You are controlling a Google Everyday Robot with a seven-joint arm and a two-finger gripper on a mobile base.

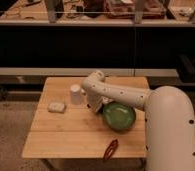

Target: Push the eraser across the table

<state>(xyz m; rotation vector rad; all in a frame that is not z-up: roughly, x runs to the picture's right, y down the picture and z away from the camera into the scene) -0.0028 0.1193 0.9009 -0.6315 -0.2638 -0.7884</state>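
Note:
The table (66, 135) is small, with a light wooden plank top. My white arm reaches in from the right and bends down over the table's middle. My gripper (98, 108) hangs under the arm's end, low over the table, right against the left rim of the green bowl (119, 116). A small dark shape shows under the gripper; it may be the black eraser (99, 111), but I cannot separate it from the gripper. Most of that spot is hidden by the arm.
A small pale pad (56, 106) lies left of centre. A white cup-like cylinder (76, 94) stands just left of the arm. A slim red-brown object (111, 148) lies near the front edge. A dark shelf unit runs behind the table.

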